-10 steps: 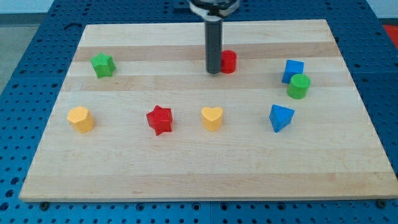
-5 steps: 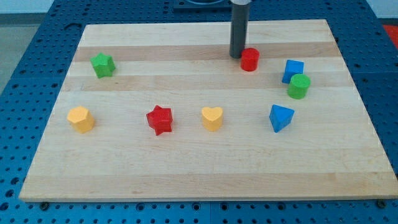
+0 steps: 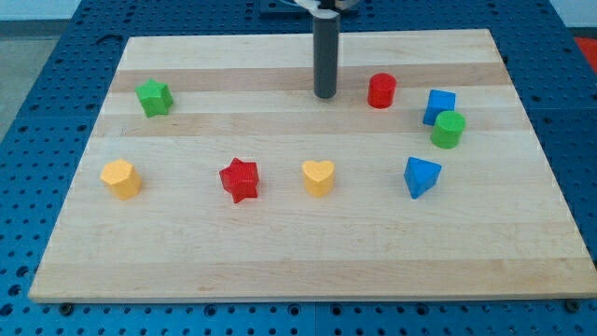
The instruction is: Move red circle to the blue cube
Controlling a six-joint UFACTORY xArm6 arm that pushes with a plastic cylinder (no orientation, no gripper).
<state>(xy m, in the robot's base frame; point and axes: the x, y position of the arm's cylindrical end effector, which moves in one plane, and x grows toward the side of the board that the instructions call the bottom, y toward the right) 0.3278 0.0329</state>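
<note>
The red circle (image 3: 381, 91) stands upright near the view's top, right of centre. The blue cube (image 3: 439, 105) is to its right and slightly lower, with a gap between them. My tip (image 3: 324, 95) rests on the board to the left of the red circle, apart from it by about a block's width and touching no block.
A green cylinder (image 3: 448, 130) touches the blue cube's lower right. A blue triangular block (image 3: 421, 175) lies below it. A yellow heart (image 3: 318, 176), red star (image 3: 239, 179) and yellow block (image 3: 120, 177) line the middle. A green star (image 3: 154, 96) is at upper left. The wooden board (image 3: 308, 261) holds all.
The red circle was pushed right, toward the blue cube, and now rests there. My tip first followed it right, then drew back to the left, away from it.
</note>
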